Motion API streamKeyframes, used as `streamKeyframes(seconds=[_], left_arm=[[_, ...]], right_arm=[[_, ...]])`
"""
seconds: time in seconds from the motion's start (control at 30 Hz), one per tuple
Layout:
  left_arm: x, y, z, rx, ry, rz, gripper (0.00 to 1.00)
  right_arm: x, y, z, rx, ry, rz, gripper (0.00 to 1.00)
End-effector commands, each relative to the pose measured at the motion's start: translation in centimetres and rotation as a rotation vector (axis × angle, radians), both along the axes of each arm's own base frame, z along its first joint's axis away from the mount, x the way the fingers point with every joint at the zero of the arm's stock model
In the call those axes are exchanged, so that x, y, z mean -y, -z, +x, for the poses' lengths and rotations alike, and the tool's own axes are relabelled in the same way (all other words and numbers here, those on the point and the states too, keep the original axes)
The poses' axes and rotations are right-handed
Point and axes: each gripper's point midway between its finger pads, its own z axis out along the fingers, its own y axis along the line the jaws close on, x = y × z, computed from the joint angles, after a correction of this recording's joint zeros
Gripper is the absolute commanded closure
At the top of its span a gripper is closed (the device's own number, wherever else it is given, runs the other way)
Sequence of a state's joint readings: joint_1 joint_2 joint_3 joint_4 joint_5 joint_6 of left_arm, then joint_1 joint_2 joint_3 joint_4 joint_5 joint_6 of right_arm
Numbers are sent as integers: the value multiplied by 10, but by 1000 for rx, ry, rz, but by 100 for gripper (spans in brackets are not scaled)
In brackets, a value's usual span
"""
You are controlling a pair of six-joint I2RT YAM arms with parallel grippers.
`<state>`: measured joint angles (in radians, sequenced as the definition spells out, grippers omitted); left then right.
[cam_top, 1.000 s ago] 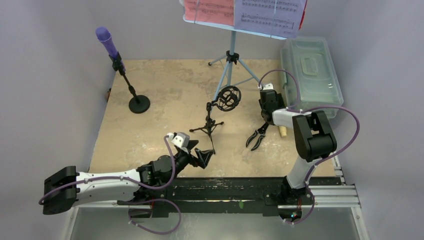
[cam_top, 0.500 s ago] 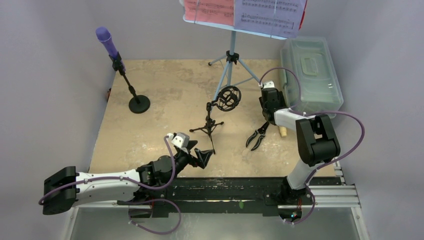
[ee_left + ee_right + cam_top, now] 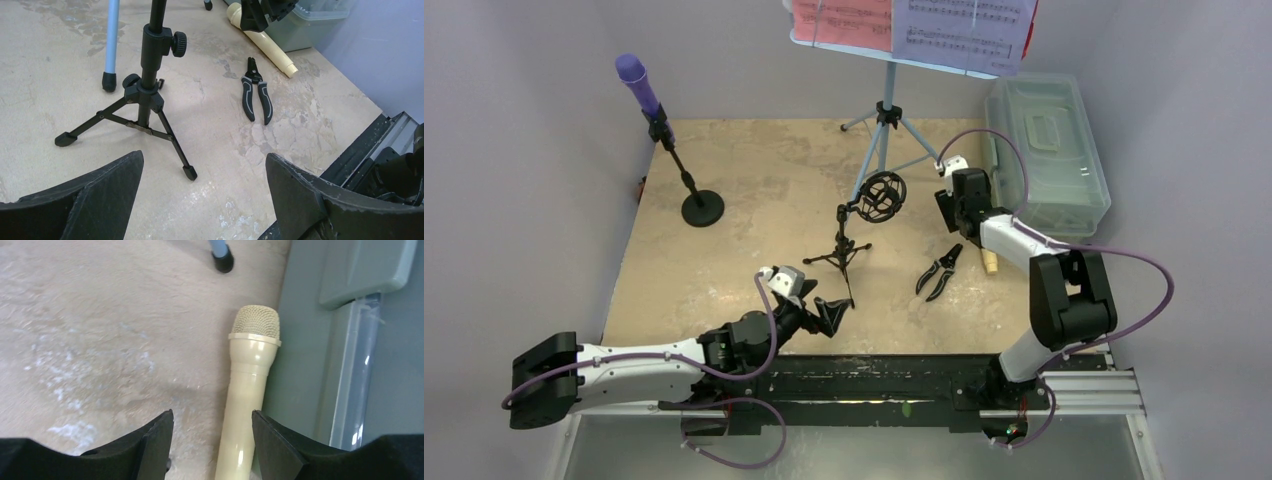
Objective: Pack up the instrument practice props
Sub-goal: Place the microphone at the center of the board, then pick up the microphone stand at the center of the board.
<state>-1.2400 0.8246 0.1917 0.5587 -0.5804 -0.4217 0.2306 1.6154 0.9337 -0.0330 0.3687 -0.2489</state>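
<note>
At the near edge the left gripper is spread wide and empty, and is aimed at the black mic tripod just beyond it. Farther right, the right gripper is set partly open above the cream microphone, and nothing is gripped. The microphone is laid flat just beside the plastic box, with its long axis near to far and its grille end farther. It is offset toward the box-side finger, so a slight shift right is judged needed. On the far sheet-music pages only staves can be made out, and no brand is legible.
</note>
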Motion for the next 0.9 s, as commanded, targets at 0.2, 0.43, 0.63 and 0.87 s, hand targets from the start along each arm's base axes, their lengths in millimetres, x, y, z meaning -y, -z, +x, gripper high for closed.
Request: streamKeyframes(seconds=[0.2,0.43,0.63,0.87], left_arm=[[-5,-13,8,57,-48,16,6],[-8,-29,23,81,-101,27,0],[-3,-42,44,58,-20,-18,0],[4,-58,62,75,27,35,0]], right_arm=[[-47,-33,-12,-71,-319,131,38],[-69,-43,-32,-130,-510,228,37],[-88,-67,-51,-115,-654,345,34],[-104,-112,-77,-22,-813,473,33]])
